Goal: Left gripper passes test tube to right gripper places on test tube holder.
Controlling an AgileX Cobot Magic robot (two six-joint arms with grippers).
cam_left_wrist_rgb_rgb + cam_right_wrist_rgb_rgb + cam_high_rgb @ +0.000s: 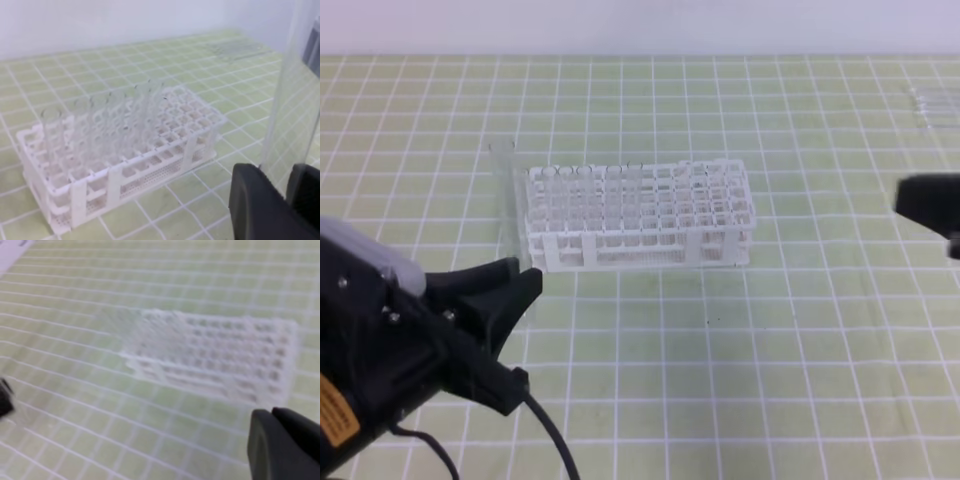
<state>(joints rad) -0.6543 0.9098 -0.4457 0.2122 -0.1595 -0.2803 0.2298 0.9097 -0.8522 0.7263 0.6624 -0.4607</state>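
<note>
Between the left gripper [515,280] jaws, closed on its lower part, the test tube [506,205] stands upright just left of the test tube holder [640,215]. Right gripper [930,205] waits well apart, jaws' state unclear. Handover and racking remain.

The left gripper [515,280] is a matte black, two-fingered claw on a bulky black arm with visible screws, a silver-grey panel, an orange label and a thin black cable. The right gripper [928,203] appears black.

Clear glass test tube [287,95], white plastic test tube holder [640,215]
</note>
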